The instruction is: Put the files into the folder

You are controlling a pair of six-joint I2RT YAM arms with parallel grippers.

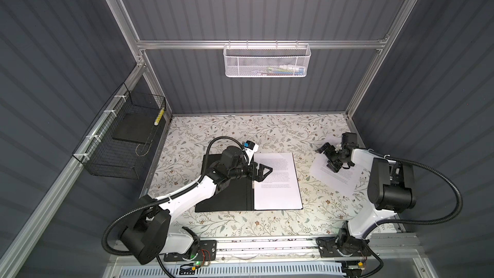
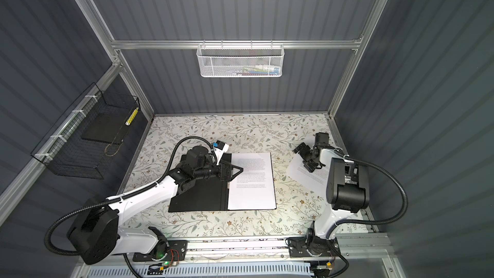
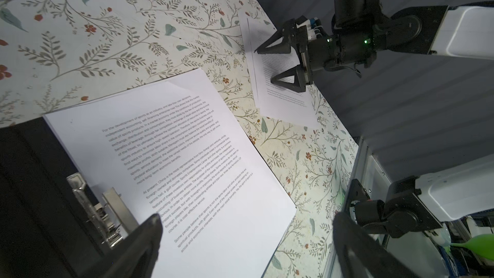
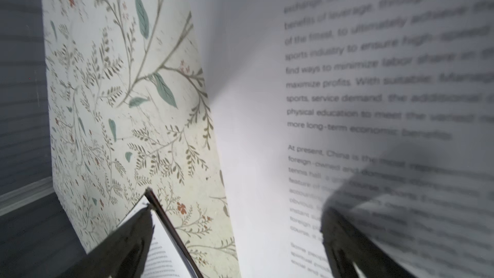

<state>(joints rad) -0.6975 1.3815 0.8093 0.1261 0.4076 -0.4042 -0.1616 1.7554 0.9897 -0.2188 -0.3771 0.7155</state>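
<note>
The folder (image 1: pixel 224 196) (image 2: pixel 197 196) lies open and flat in mid-table, black inside up, with its metal clip (image 3: pixel 101 209) at the spine. A stack of printed files (image 1: pixel 278 183) (image 3: pixel 187 156) covers its right half. More loose files (image 1: pixel 344 180) (image 3: pixel 288 97) (image 4: pixel 267 102) lie askew near the table's right edge. My left gripper (image 1: pixel 263 173) (image 3: pixel 247 219) hovers open over the spine and the stack's left edge, holding nothing. My right gripper (image 1: pixel 327 159) (image 3: pixel 264 64) (image 4: pixel 238 209) stands open just above the loose files' far left corner, one finger over the paper and one over the table.
A black wire basket (image 1: pixel 117 151) on the left wall holds a dark slab (image 1: pixel 133 127). A white mesh basket (image 1: pixel 267 60) hangs on the back rail. The floral tabletop (image 1: pixel 213 129) ends at a metal frame close behind the loose files.
</note>
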